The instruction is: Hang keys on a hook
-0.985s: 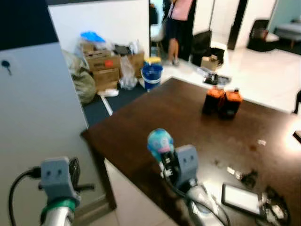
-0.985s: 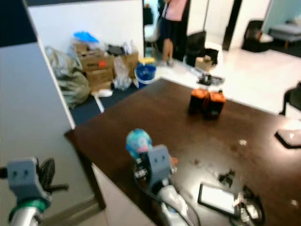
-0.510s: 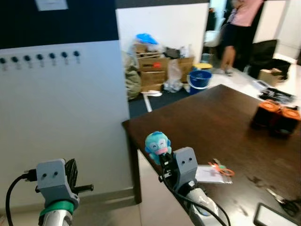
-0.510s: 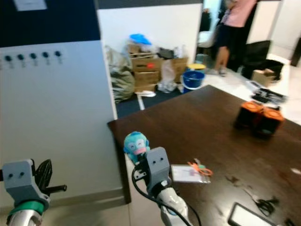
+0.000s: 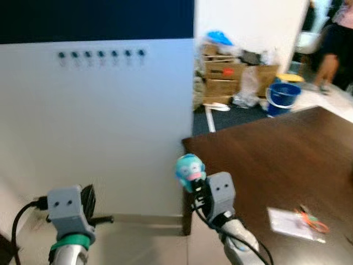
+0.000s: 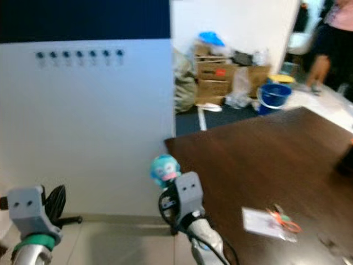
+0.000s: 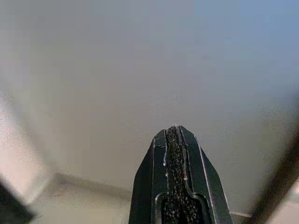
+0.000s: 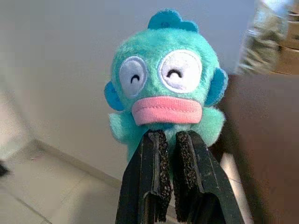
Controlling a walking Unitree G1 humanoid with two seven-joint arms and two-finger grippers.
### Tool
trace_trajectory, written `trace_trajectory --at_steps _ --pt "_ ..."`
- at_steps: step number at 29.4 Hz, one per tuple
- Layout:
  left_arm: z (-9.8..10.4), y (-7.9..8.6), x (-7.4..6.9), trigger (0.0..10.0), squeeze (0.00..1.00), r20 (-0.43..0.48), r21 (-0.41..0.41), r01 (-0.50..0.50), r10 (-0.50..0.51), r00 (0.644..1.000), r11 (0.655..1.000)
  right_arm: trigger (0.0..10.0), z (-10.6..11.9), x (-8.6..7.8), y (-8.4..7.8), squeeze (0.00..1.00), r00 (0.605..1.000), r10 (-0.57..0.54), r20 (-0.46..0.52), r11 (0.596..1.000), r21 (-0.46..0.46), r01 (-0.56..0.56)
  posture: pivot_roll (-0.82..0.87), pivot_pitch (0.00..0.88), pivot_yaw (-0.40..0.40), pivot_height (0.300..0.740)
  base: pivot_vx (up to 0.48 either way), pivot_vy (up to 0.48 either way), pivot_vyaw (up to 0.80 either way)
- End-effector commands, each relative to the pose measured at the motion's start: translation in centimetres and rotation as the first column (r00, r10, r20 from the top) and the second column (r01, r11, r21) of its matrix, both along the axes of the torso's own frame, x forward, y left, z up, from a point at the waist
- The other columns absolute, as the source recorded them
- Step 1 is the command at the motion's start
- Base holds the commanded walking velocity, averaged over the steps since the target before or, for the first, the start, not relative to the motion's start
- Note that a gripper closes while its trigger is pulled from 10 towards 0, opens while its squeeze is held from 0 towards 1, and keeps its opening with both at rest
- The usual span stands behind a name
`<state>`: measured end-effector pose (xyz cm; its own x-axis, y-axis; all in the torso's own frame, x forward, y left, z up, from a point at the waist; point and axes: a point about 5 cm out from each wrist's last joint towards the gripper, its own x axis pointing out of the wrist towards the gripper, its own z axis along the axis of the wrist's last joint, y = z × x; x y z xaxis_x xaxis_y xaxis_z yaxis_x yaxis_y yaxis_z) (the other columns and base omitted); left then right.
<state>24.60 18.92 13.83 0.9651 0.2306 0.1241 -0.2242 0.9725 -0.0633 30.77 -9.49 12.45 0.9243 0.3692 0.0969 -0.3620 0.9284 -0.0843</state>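
Observation:
A teal plush keychain (image 5: 189, 170) with a pink mouth stands above my right gripper (image 5: 198, 190), which is shut on its lower part; the right wrist view shows the plush (image 8: 166, 93) pinched between the black fingers (image 8: 154, 172). No metal keys can be made out. A row of several dark hooks (image 5: 100, 54) runs along the upper part of the pale wall panel (image 5: 110, 121) ahead. My left gripper (image 7: 174, 140) is shut with nothing in it, pointing at the bare panel low on the left (image 5: 99, 220).
A dark wooden table (image 5: 276, 160) fills the right, its corner near my right arm, with a small packet and orange scissors (image 5: 298, 222) on it. Behind are cardboard boxes (image 5: 226, 77), a blue bucket (image 5: 283, 96) and a person's legs (image 5: 331, 61). Tiled floor lies below.
The camera has turned left: the wall panel and hooks now sit nearer the centre and the table has slid right. Both grippers keep their hold and pose.

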Motion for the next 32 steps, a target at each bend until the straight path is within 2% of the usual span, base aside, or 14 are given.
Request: trace_trajectory --at_steps 1,6,7,8,17,25,32 --pt "-0.58 0.00 -0.17 10.0 0.00 -0.029 0.010 -0.004 0.004 1.000 1.000 10.0 -0.39 -0.07 0.14 0.00 1.000 0.007 -0.012 1.000 -0.001 -0.007 -0.08 0.000 0.131 0.740 0.000 0.000 0.80" --pt "-0.74 -0.09 -0.01 10.0 0.00 -0.038 0.019 0.003 -0.003 0.999 1.000 10.0 -0.48 -0.03 0.07 0.00 1.000 0.001 -0.015 1.000 0.004 -0.001 -0.08 0.000 0.138 0.740 0.000 0.000 0.80" --pt "-0.75 -0.15 0.03 10.0 0.00 -0.040 0.014 0.013 -0.012 0.999 1.000 10.0 -0.41 -0.04 -0.14 0.00 1.000 -0.016 -0.022 0.998 0.056 0.017 -0.09 0.000 0.145 0.740 0.000 0.000 0.00" --pt "-0.73 -0.15 0.05 10.0 0.00 -0.040 0.014 0.015 -0.014 0.999 1.000 10.0 -0.37 -0.03 -0.18 0.00 0.999 -0.020 -0.024 0.997 0.071 0.022 -0.09 0.000 0.145 0.740 0.000 0.000 0.00" --pt "-0.92 0.09 0.25 10.0 0.00 -0.047 0.008 -0.011 0.011 0.999 1.000 10.0 -0.45 0.31 -0.03 0.00 0.999 -0.018 -0.033 0.998 0.066 0.021 -0.09 0.000 0.148 0.740 0.000 0.000 0.00" --pt "-1.04 -0.20 0.42 10.0 0.00 -0.054 0.003 0.006 -0.006 0.999 1.000 10.0 -0.31 0.50 0.10 0.00 1.000 -0.010 -0.029 0.998 0.063 0.012 -0.09 0.000 0.148 0.740 0.000 0.000 0.00" --pt "-1.22 -0.44 0.59 10.0 0.00 -0.061 0.009 0.021 -0.020 0.998 1.000 10.0 -0.19 0.53 -0.09 0.00 1.000 -0.014 -0.027 0.997 0.069 0.016 -0.11 0.000 0.159 0.740 0.000 0.405 0.00"
